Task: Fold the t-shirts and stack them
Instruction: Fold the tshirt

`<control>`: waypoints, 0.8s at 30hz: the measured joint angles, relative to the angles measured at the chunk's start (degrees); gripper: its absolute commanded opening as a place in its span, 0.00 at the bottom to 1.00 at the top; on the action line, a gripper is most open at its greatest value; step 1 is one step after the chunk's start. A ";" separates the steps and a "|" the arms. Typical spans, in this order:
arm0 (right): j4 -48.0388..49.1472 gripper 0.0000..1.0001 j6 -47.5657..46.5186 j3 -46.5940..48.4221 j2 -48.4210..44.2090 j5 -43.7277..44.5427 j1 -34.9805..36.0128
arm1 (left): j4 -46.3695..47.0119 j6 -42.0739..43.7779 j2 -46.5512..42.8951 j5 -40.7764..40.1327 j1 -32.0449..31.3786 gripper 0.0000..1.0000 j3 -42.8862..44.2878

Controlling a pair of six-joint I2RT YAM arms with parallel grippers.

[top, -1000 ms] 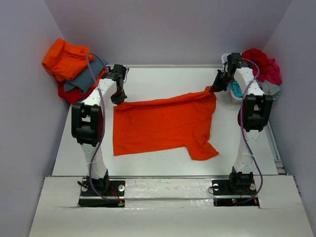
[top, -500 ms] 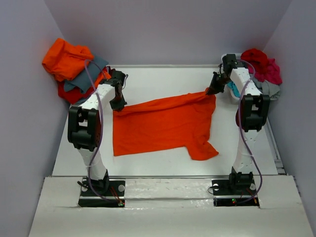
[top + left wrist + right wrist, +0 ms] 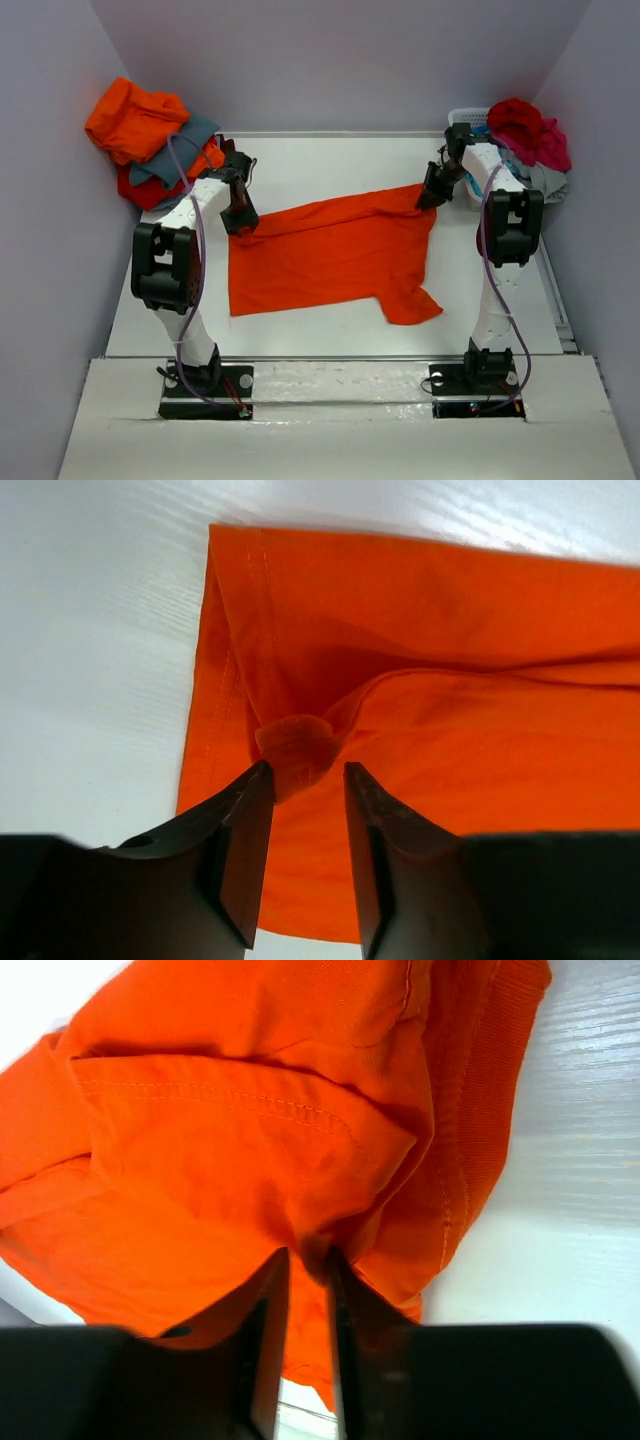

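One orange t-shirt (image 3: 330, 255) flat; long axis left-right, hem left, collar right.

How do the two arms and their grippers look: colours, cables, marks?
The left arm and the right arm have white links and black joints. A thin purple cable runs along each. The fingers are black, flat and tapered. Black base plates carry small coloured lights.

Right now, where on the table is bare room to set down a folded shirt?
Bare table lies behind the orange t-shirt and along the near edge before it. Crowded: the shirt pile far left, the basket far right.
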 measured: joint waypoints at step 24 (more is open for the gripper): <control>-1.01 0.60 0.61 2.95 0.31 2.38 0.87 | -0.04 -1.84 -2.12 1.51 -2.84 0.59 2.01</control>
